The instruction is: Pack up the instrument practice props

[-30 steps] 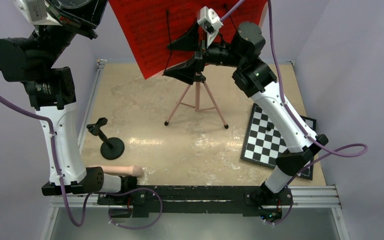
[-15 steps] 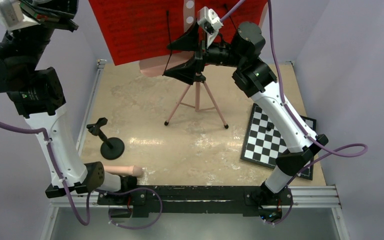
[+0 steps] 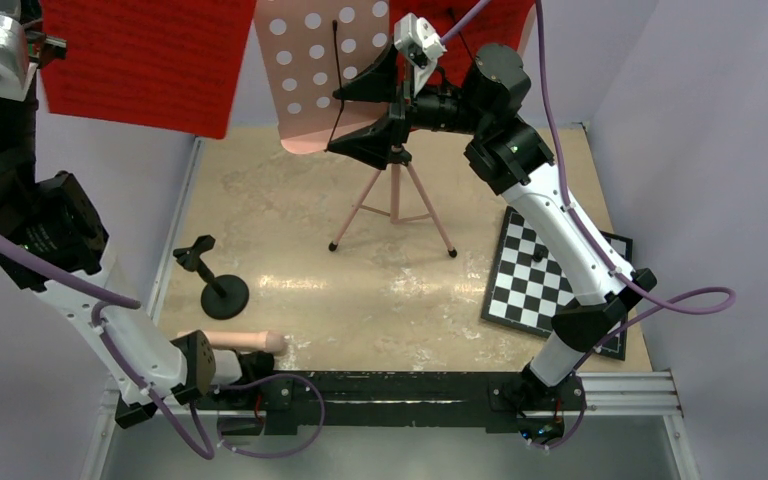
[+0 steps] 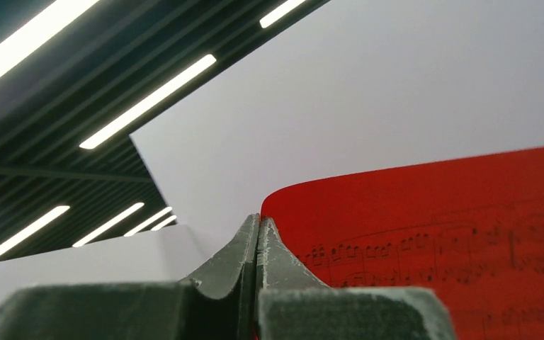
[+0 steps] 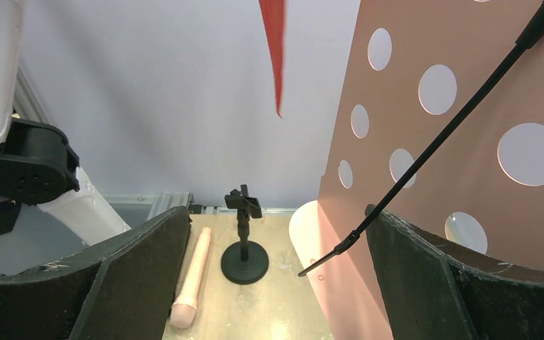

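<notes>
One red sheet-music page has swung left off the pink music stand (image 3: 325,70), pinched in the closed left gripper (image 4: 257,234), while the right gripper (image 3: 365,115) gapes wide beside the stand's desk; next, probably, it needs lowering flat for stowing.

Two red sheet-music pages (image 3: 145,65), the second page (image 3: 505,20) by the surface's far edge. One pink music stand (image 3: 395,188). One pink rod (image 3: 245,341). One black round-based holder (image 3: 223,293). One checkerboard (image 3: 540,282).
</notes>
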You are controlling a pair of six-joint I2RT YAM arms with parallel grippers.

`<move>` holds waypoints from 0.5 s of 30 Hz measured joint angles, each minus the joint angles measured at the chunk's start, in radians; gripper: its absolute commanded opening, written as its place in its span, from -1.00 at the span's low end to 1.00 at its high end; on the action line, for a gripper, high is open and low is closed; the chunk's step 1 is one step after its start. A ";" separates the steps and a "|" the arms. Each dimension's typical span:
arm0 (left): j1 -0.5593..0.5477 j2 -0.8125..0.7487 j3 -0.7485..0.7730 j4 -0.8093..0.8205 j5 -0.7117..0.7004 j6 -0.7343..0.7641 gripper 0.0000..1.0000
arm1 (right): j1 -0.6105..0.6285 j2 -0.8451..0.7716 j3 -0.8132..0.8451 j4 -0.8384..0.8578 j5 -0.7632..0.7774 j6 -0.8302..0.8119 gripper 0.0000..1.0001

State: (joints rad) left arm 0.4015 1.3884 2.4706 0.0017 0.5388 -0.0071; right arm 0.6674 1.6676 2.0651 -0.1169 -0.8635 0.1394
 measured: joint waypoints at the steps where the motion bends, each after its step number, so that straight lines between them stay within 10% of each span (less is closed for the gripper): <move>1: 0.011 -0.012 -0.023 -0.003 -0.013 0.034 -1.00 | 0.000 0.000 0.000 0.000 0.000 0.002 0.98; 15: 0.031 -0.098 -0.407 -0.144 0.127 0.156 -1.00 | -0.013 -0.167 -0.187 -0.040 0.095 -0.122 0.98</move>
State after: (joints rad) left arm 0.4320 1.2903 2.0632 -0.1421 0.6655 0.1493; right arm 0.6544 1.5009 1.8782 -0.1570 -0.7681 0.0170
